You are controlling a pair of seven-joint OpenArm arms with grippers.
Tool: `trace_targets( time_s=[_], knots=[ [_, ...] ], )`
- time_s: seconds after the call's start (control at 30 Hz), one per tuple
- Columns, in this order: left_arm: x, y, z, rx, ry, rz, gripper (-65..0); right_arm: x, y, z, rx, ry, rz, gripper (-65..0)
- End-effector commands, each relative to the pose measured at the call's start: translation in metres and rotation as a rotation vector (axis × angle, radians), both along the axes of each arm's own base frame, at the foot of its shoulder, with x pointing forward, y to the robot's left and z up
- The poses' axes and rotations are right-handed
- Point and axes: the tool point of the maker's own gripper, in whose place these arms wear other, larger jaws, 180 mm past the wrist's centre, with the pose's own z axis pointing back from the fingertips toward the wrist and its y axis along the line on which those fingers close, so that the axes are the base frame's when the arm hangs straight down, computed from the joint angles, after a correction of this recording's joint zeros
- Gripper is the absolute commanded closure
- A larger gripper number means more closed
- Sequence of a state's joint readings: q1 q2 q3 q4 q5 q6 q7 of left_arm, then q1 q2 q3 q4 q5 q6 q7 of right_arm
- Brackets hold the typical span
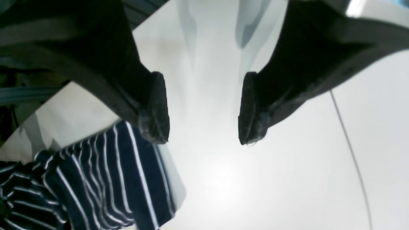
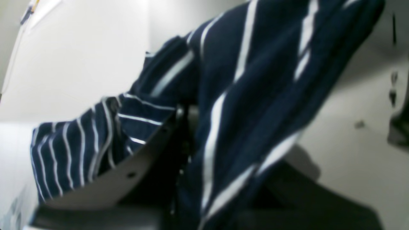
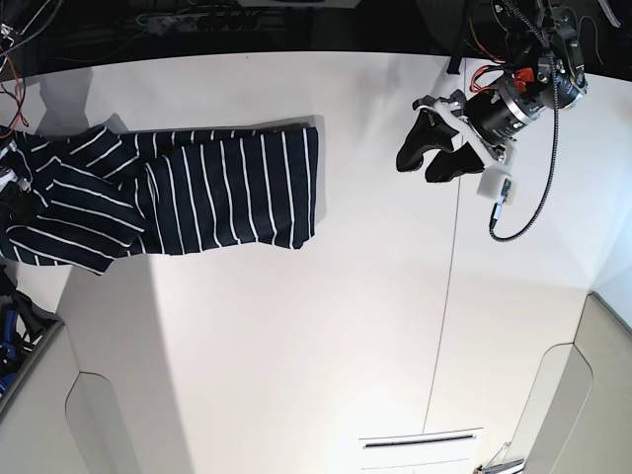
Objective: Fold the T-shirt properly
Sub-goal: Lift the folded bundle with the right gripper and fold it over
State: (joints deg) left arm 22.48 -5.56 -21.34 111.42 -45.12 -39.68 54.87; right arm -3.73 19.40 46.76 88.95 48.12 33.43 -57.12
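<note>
The T-shirt (image 3: 188, 193), dark navy with thin white stripes, lies on the white table (image 3: 326, 326) at the left in the base view, its right part flat and its left part bunched towards the table's edge. My right gripper (image 2: 187, 123) is shut on the T-shirt (image 2: 249, 95), and the fabric drapes over its fingers and hides the tips. My left gripper (image 3: 427, 158) is open and empty above bare table, well to the right of the shirt. In the left wrist view its jaws (image 1: 204, 127) stand wide apart, with a corner of the shirt (image 1: 105, 179) at the lower left.
A thin seam (image 3: 449, 286) runs down the table right of centre. A black cable (image 3: 528, 212) loops from the left arm. Grey panels stand at the lower left (image 3: 59, 415) and lower right (image 3: 592, 395). The table's far edge meets dark clutter with wires at the top.
</note>
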Motion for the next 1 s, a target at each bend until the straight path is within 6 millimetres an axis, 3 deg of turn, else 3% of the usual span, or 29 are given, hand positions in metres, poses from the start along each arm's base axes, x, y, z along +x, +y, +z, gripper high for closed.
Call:
trace_targets(
  time_s=[0.0, 0.13, 0.3, 0.4, 0.5, 0.6, 0.67, 0.83, 0.97],
  knots=[
    [0.002, -0.001, 0.010, -0.016, -0.037, -0.002, -37.4, 0.014, 0.003, 0.029, -0.020, -0.101, 0.014, 0.0],
    [0.000, -0.001, 0.008, -0.017, -0.029, -0.002, -37.4, 0.022, 0.040, 0.052, -0.053, -0.182, 0.074, 0.0],
    [0.000, -0.002, 0.008, -0.019, -0.029, -0.001, -37.4, 0.033, 0.117, 0.064, -0.065, -0.232, 0.242, 0.0],
    [0.000, -0.002, 0.008, -0.020, -0.029, -0.001, -37.4, 0.038, 0.169, 0.057, -0.040, -0.231, 0.368, 0.0],
    [-0.001, -0.002, 0.007, -0.017, -0.025, -0.003, -37.4, 0.034, 0.220, 0.033, -0.097, -0.156, 0.515, 0.0],
    [-0.001, -0.002, 0.007, -0.016, -0.022, -0.004, -37.4, 0.025, 0.264, 0.012, -0.180, -0.109, 0.652, -25.7],
    [-0.001, -0.002, 0.007, -0.017, -0.022, -0.004, -37.4, 0.018, 0.292, 0.004, -0.215, -0.109, 0.728, -36.4],
    [-0.001, -0.002, 0.007, -0.017, -0.022, -0.004, -37.4, -0.007, 0.346, -0.007, -0.244, -0.099, 0.878, -37.8],
    [-0.001, -0.002, 0.007, -0.017, -0.023, -0.004, -37.4, -0.017, 0.363, -0.016, -0.300, -0.078, 0.916, -37.8]
  ],
)
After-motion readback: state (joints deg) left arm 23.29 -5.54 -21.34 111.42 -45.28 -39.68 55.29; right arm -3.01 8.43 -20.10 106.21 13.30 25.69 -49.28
